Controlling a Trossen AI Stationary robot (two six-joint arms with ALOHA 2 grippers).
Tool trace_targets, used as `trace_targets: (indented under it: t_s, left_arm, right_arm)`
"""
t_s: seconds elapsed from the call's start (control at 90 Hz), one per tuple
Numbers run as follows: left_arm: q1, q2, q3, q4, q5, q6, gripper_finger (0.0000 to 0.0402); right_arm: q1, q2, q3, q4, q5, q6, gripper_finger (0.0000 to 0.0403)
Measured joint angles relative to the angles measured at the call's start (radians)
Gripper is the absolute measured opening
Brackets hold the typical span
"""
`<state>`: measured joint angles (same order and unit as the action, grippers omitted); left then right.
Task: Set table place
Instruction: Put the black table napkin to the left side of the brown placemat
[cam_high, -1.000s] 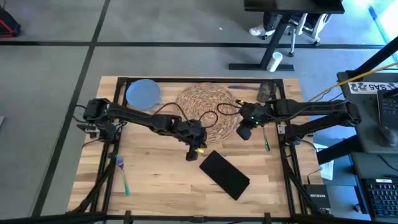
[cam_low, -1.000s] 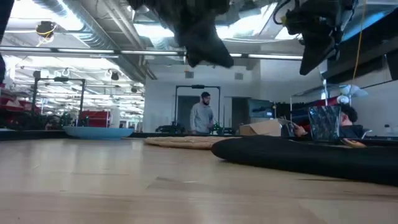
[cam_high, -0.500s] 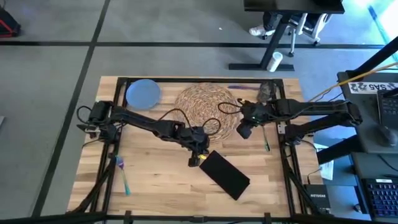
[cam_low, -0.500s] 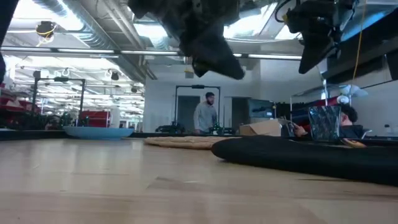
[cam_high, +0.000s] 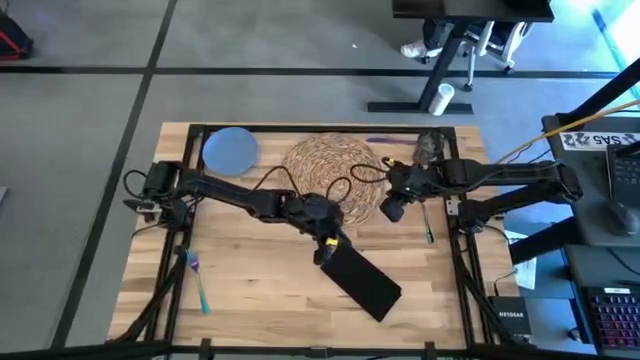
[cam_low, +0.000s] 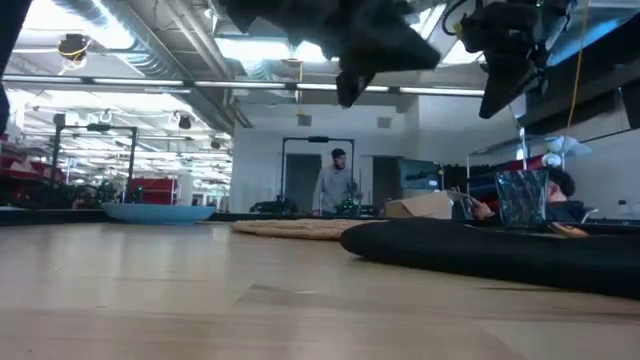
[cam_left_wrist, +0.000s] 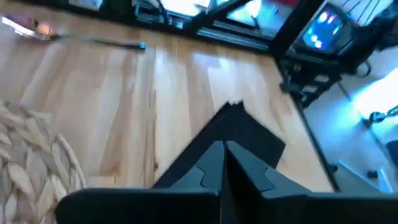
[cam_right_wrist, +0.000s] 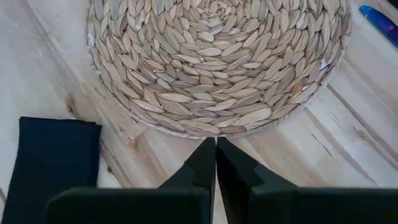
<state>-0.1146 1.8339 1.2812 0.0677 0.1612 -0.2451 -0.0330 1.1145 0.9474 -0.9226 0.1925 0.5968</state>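
The round woven placemat (cam_high: 335, 175) lies at the table's far middle, the pale blue plate (cam_high: 230, 150) left of it, the small grey cup (cam_high: 428, 148) at the far right. The black napkin (cam_high: 362, 280) lies flat and slanted near the table's middle. My left gripper (cam_high: 325, 250) hangs shut above the napkin's (cam_left_wrist: 242, 137) far left corner, clear of it. My right gripper (cam_high: 392, 212) hovers shut over bare wood by the placemat's (cam_right_wrist: 217, 62) right edge. A teal fork (cam_high: 203, 295) lies near the left edge.
A green-handled piece of cutlery (cam_high: 428, 230) lies by the right edge, a blue one (cam_high: 385, 142) beyond the placemat. A person (cam_low: 335, 190) stands in the room far behind. Bare wood (cam_high: 250, 290) spans the near left.
My left gripper has moved toward the table's right edge, from beside the napkin to above its far left corner, turning as it went. It stays shut and above the table. The napkin has not moved.
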Motion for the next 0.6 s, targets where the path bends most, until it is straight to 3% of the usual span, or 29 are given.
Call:
trace_targets:
  t_s: [0.6]
  left_arm:
    - [-0.058, 0.135, 0.001, 0.046, -0.010, -0.018, 0.0000]
  right_arm:
    - [0.000, 0.000, 0.001, 0.000, -0.009, 0.000, 0.0000]
